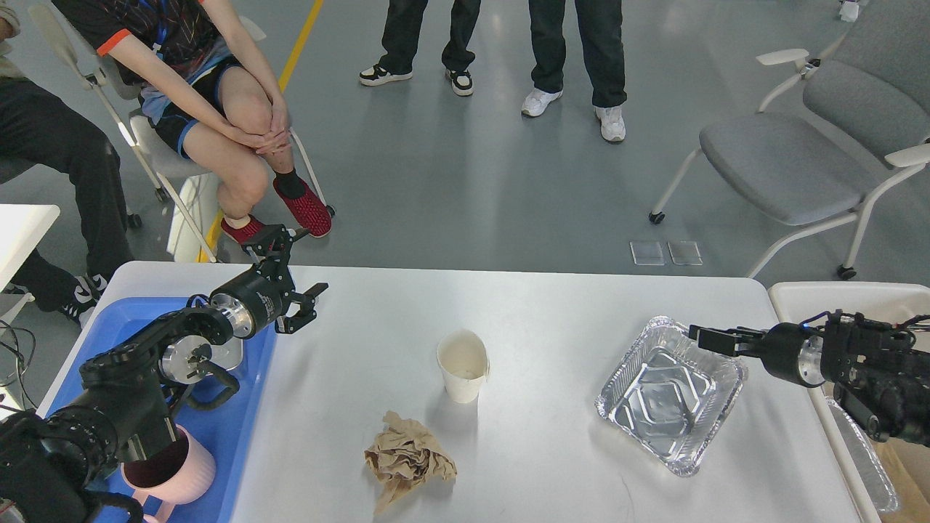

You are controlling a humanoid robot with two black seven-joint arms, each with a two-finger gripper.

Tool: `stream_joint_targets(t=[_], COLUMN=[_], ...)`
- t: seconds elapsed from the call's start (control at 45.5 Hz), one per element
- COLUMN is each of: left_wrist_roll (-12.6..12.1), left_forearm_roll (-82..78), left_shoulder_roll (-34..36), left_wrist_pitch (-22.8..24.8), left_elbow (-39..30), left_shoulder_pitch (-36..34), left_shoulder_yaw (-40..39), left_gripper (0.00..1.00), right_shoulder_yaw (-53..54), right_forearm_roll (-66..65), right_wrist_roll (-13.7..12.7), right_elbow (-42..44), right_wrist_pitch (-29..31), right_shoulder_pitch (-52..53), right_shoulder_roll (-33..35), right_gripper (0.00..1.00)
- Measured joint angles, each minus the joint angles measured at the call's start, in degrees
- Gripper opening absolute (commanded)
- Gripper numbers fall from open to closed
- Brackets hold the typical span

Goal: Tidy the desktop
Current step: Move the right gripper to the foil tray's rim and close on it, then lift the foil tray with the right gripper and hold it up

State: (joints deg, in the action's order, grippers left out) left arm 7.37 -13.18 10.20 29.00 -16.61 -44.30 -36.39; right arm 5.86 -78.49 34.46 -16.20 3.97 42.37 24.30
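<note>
The tabletop (538,319) fills the lower middle of the head view: a large white rectangular slab with rounded corners, smooth and matte, faintly scuffed. Three loose things sit on its bare surface. Near the centre stands one cream paper cup (463,365), upright, its rim slightly pinched out of round. Just in front of it lies one crumpled brown paper napkin (407,459), creased into an irregular wad. To the right sits one shiny aluminium foil tray (670,393), rectangular with rounded corners, ribbed walls and an embossed base.

On the tabletop's left side rests one blue plastic tray (232,428), smooth and shallow. One pink cup (174,468), matte with a dark inside, stands in its near part, partly hidden by the arm.

Beside the right edge is one off-white rectangular bin (806,294), with a second clear, shiny tray lying inside it.

The left claw (294,276) hangs over the far edge of the blue tray, its two black fingers spread wide and holding nothing. The right claw (716,340) hovers at the foil tray's far right rim; its fingers are spread wide, seen edge-on, and I cannot tell whether they grip the rim.
</note>
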Motion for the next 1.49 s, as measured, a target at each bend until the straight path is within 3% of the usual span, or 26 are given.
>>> stream_joint_targets(t=[0.527,0.988,1.208,1.317,1.493], left_wrist_roll=[0.00,0.00,0.02,0.03,0.03], left_forearm_roll=[0.00,0.00,0.00,0.00,0.00], left_shoulder_roll=[0.25,0.43,0.27,0.26,0.25], left_wrist_pitch=[0.00,0.00,0.00,0.00,0.00], left_elbow=[0.05,0.09,0.09,0.09,0.09], left_shoulder_pitch=[0.46,1.03,1.05,1.05,1.18], left_shoulder_yaw=[0.01,-0.09,-0.09,-0.09,-0.02], left_gripper=[0.98,0.98,0.98,0.98,0.98], right_shoulder_yaw=[-2.23,-3.08,-5.54,-5.82,-6.09], right_forearm_roll=[0.13,0.71,0.96,0.96,0.96], right_wrist_roll=[0.08,0.05,0.15,0.18,0.21], right_elbow=[3.93,11.14,11.18,11.12,11.16], right_wrist_pitch=[-1.75,-3.70,-4.21,-4.32,-4.32], right_shoulder_pitch=[-0.55,-0.94,-2.23,-2.51,-2.55], right_shoulder_roll=[-3.92,-9.06,-8.99,-8.94,-8.95], right_gripper=[0.97,0.82,0.82,0.59,0.40])
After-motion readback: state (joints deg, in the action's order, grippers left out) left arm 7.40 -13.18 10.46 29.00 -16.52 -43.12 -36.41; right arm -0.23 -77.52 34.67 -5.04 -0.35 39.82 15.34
